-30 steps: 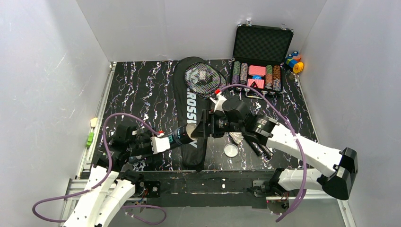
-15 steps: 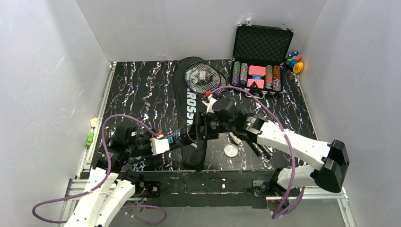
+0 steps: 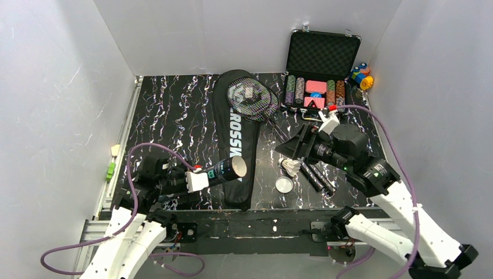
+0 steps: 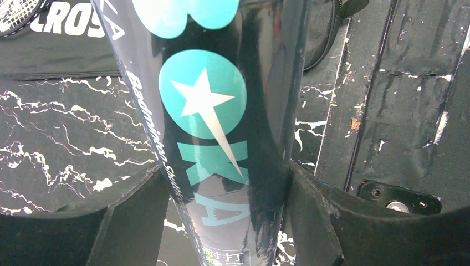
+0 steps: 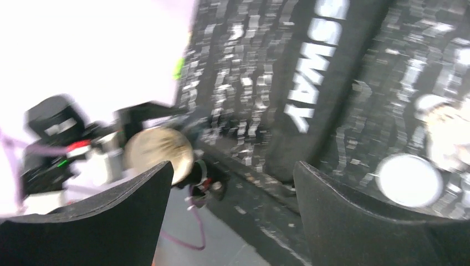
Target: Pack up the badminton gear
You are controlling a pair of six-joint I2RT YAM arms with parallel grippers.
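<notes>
My left gripper (image 3: pixel 196 179) is shut on the dark teal-lettered tube (image 3: pixel 225 171), held low over the bag with its open mouth facing right. In the left wrist view the tube (image 4: pixel 216 138) sits between both fingers (image 4: pixel 133 216). My right gripper (image 3: pixel 289 148) is open and empty, right of the tube and above a white shuttlecock (image 3: pixel 290 167). The round lid (image 3: pixel 284 185) lies beside it. Two black racquets (image 3: pixel 251 96) lie with their heads on the CROSSWAY bag (image 3: pixel 234 136). The blurred right wrist view shows the tube mouth (image 5: pixel 158 149), the lid (image 5: pixel 409 180) and the bag (image 5: pixel 310 83).
An open black case of poker chips (image 3: pixel 317 93) stands at the back right, with small coloured blocks (image 3: pixel 361 75) beside it. The racquet handles (image 3: pixel 317 177) lie under my right arm. Grey walls close in on both sides.
My right gripper has pulled back from the tube's mouth and swung to the right, open. The left gripper and tube have stayed in place.
</notes>
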